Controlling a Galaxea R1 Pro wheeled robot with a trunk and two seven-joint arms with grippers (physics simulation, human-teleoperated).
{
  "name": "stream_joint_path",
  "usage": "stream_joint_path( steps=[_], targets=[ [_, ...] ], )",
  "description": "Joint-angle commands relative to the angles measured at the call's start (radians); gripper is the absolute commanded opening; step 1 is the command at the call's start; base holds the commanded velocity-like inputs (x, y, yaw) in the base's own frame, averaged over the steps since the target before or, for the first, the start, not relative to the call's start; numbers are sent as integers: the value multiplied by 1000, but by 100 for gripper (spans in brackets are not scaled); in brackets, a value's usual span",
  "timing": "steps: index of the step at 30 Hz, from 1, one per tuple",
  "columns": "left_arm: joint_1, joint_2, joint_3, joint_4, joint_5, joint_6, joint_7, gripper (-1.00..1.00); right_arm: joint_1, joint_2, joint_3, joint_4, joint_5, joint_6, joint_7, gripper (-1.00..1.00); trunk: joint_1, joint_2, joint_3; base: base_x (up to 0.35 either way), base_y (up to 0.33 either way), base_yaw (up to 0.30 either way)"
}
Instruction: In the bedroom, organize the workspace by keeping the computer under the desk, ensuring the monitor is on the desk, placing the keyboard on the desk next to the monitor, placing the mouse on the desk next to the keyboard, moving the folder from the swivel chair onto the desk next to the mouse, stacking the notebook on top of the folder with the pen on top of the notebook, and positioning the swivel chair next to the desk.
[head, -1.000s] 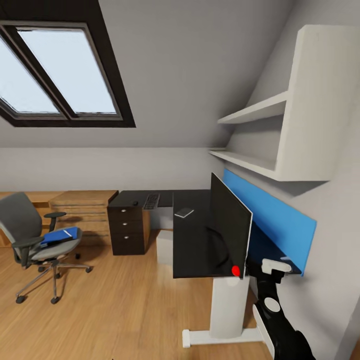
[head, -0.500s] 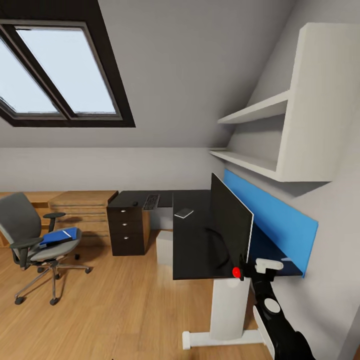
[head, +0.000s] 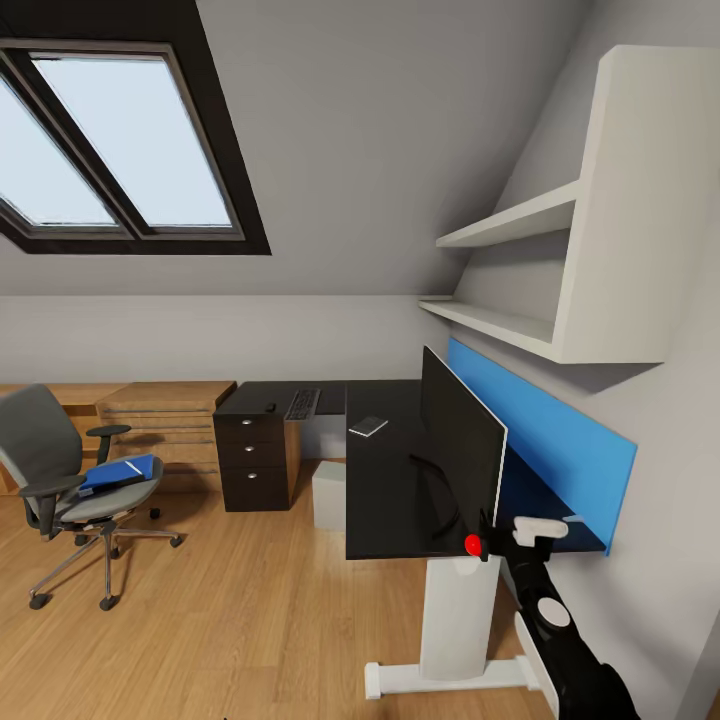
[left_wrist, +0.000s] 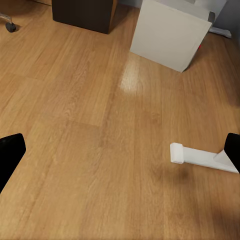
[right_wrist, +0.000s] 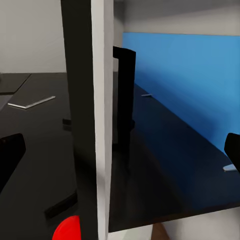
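The wide black monitor (head: 458, 450) stands on the near arm of the black desk (head: 380, 490), its red dot (head: 473, 545) at the near lower corner. My right gripper (head: 495, 535) is at that near edge. In the right wrist view the monitor's edge (right_wrist: 95, 115) runs between the spread fingers of the open right gripper (right_wrist: 120, 160). The keyboard (head: 303, 403) and mouse (head: 270, 407) lie on the far arm, the dark notebook (head: 368, 426) at the corner. The blue folder (head: 120, 472) lies on the swivel chair (head: 45, 450). The computer (head: 328, 495) stands under the desk. My left gripper (left_wrist: 120, 155) hangs open over the floor.
A blue panel (head: 560, 440) lines the wall behind the desk, with white shelves (head: 600, 230) above. A wooden cabinet (head: 165, 420) stands left of the black drawers (head: 252, 460). The desk's white foot (left_wrist: 200, 157) lies on the wood floor near the computer (left_wrist: 170, 32).
My right gripper has moved left, from behind the monitor up to its near edge by the red dot. Everything else stays as it was.
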Motion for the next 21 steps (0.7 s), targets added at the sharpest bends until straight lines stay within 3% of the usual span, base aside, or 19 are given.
stream_joint_path(
  steps=[1, 17, 21],
  targets=[
    [-1, 0, 3, 1, 10, -1, -10, 100, -1, 0, 0, 3, 6, -3, -4, 100, 0, -1, -2, 0, 0, 0],
    [-1, 0, 2, 1, 9, -1, -10, 100, -1, -1, -1, 20, 6, -52, 0, 100, 0, -1, -2, 2, 0, 0],
    [-1, 0, 2, 1, 9, -2, -10, 100, -1, 0, -1, 22, 6, -53, 0, 100, 0, -1, -2, 193, 0, 0]
  ],
)
